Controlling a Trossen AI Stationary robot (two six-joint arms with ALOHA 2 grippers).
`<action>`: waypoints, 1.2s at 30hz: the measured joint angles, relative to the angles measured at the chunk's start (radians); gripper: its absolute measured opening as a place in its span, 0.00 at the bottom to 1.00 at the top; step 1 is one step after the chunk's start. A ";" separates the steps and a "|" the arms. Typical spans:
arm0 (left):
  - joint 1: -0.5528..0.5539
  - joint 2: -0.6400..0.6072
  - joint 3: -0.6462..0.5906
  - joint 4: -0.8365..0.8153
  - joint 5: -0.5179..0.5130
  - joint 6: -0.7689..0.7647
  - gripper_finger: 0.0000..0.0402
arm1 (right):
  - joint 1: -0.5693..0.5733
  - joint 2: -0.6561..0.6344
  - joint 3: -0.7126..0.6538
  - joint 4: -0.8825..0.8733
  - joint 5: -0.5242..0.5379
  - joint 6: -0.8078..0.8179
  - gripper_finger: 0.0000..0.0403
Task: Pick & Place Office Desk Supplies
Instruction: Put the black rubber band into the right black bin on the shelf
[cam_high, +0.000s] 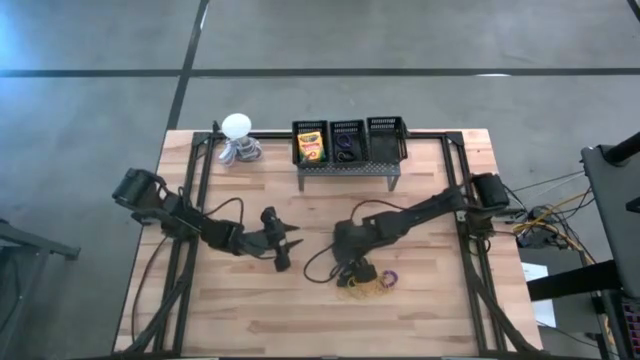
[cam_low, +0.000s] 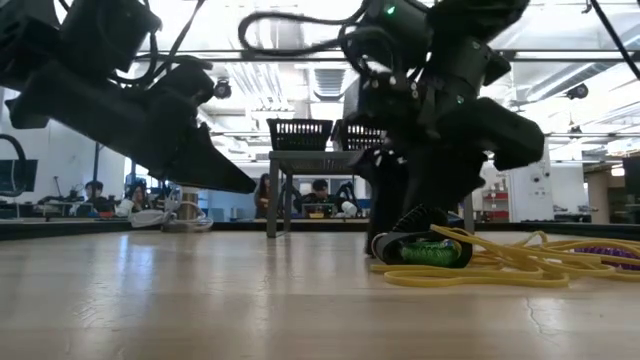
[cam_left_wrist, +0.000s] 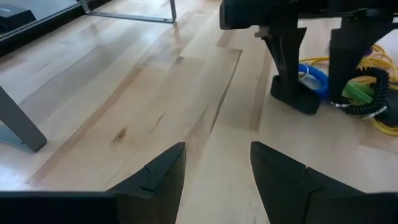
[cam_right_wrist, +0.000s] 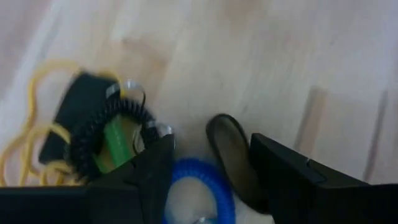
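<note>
The black basket rack (cam_high: 349, 150) holds a crayon box (cam_high: 311, 148) in its left bin, dark elastic rings (cam_high: 346, 143) in the middle. Right end effector (cam_high: 358, 272) gapes over the blue coil ring (cam_right_wrist: 200, 186) nearer the desk's front; left end effector (cam_high: 284, 248) is open, empty.

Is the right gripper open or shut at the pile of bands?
Open. The right gripper shows a clear gap between its fingers, down over a blue coiled ring beside the yellow rubber bands; it holds nothing.

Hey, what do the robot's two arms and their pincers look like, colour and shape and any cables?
Both arms are black and jointed, with thin black cables looping alongside. The left pincer and the right pincer each end in two flat, dark, wedge-shaped fingers tapering to points. No markings are visible on them.
</note>
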 joint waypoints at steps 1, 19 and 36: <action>0.000 0.000 0.000 -0.002 0.000 0.000 0.46 | 0.000 0.010 0.014 -0.026 0.000 0.000 0.49; 0.000 0.000 0.000 -0.039 0.001 -0.019 0.46 | -0.061 -0.313 -0.209 0.393 0.019 -0.035 0.03; 0.000 0.000 0.002 -0.035 -0.001 -0.019 0.46 | -0.522 -0.725 -0.031 -0.153 0.558 0.137 0.03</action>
